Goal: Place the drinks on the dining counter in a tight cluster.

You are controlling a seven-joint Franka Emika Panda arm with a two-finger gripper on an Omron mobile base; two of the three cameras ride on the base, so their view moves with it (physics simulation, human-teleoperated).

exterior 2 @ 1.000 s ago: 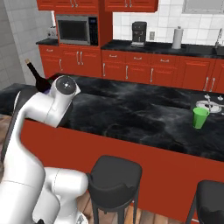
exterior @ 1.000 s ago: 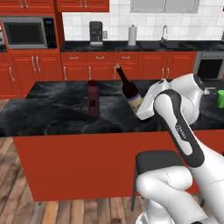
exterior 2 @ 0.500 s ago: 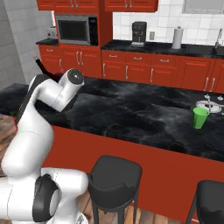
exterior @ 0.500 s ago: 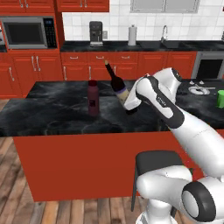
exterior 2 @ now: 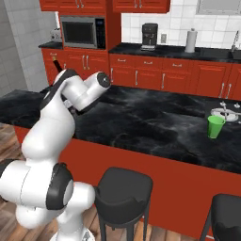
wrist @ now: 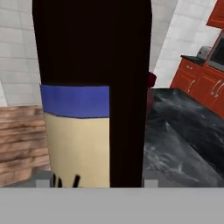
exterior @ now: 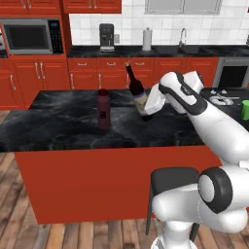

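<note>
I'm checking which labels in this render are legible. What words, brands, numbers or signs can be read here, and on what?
None can be read.
Wine bottle held in the gripper: a cream label under a blue band, with a few dark strokes at its lower edge, cut off and unreadable.
Maroon bottle: a small dark patch on its front, too small to read.
Microwave: its control panel is blurred.
Coffee machine: no legible marking.

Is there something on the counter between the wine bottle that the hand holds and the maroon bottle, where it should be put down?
Nothing visible. The hand holds the wine bottle tilted above the dining counter, to the right of the upright maroon bottle. The stretch of black marble between the two bottles is bare in the left base view.
</note>
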